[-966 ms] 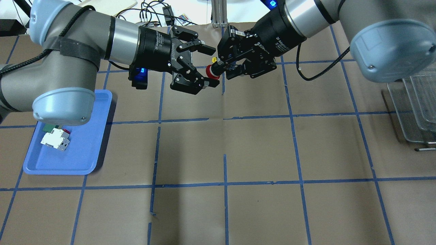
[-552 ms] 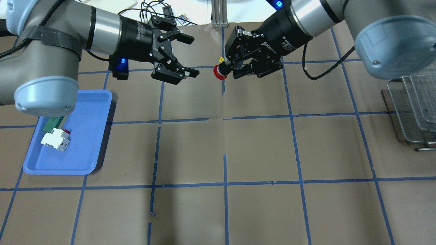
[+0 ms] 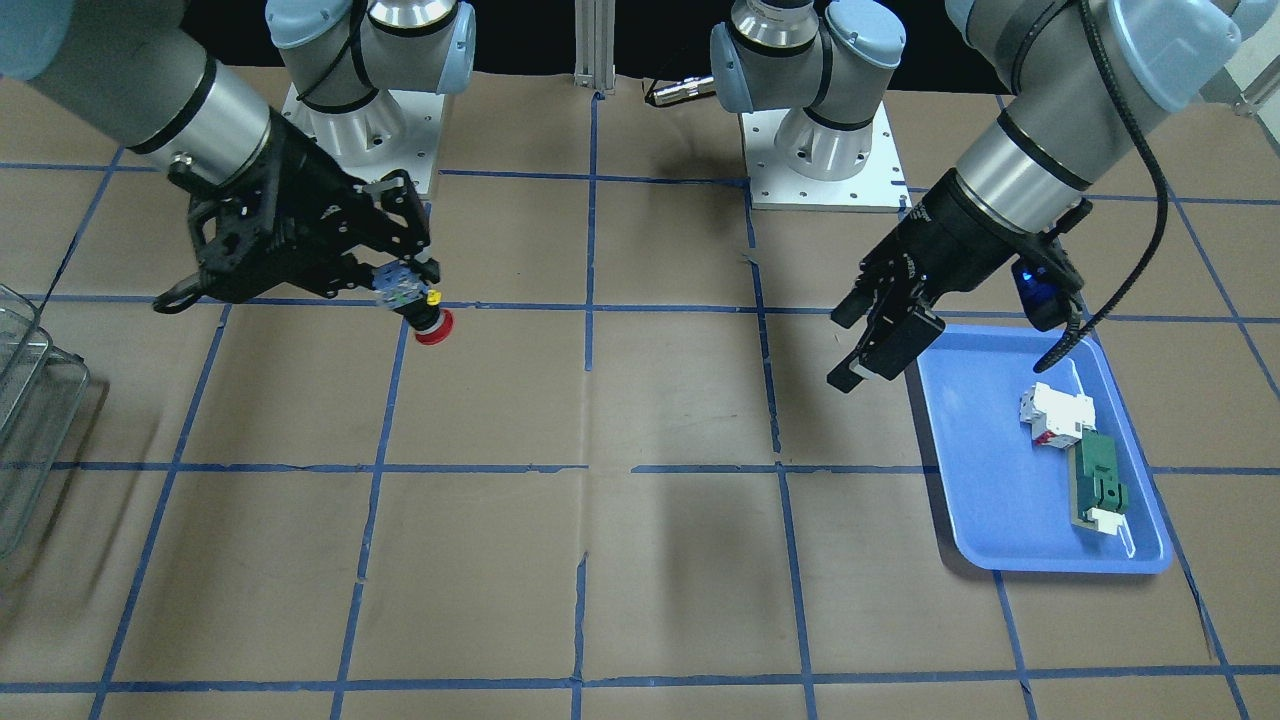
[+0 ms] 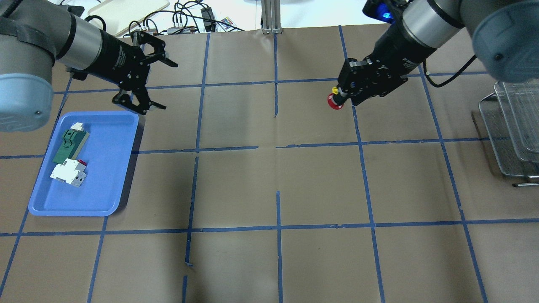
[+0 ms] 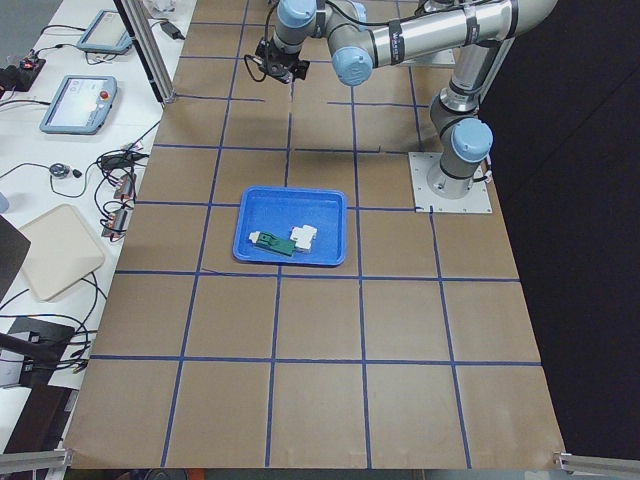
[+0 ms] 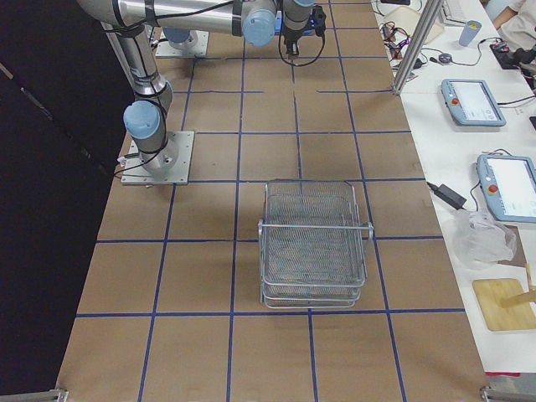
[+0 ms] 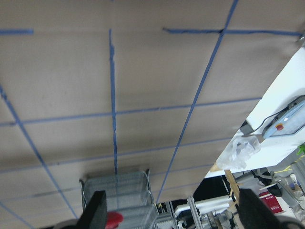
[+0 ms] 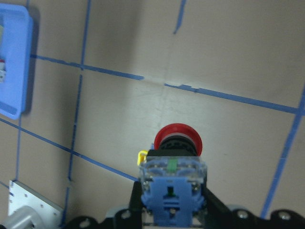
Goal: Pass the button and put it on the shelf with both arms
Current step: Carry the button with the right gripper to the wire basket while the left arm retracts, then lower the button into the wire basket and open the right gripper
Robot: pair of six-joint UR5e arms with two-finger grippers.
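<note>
R gripper (image 4: pixel 343 96) clamped on button (image 4: pixel 335 102), red head outward, prob. clear of table (image 4: pixel 269 176). L gripper (image 4: pixel 165 86) fingers wide apart, near tray (image 4: pixel 105 189); shelf (image 4: pixel 505 139) far right.

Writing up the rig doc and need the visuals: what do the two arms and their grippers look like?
The left arm and right arm are silver-grey tubes with rounded light-blue joint caps and black rings. The left gripper and right gripper are black two-finger linkage units with white lettering on the body. A black cable loops outside each forearm, and a blue-lit module sits at each wrist.
</note>
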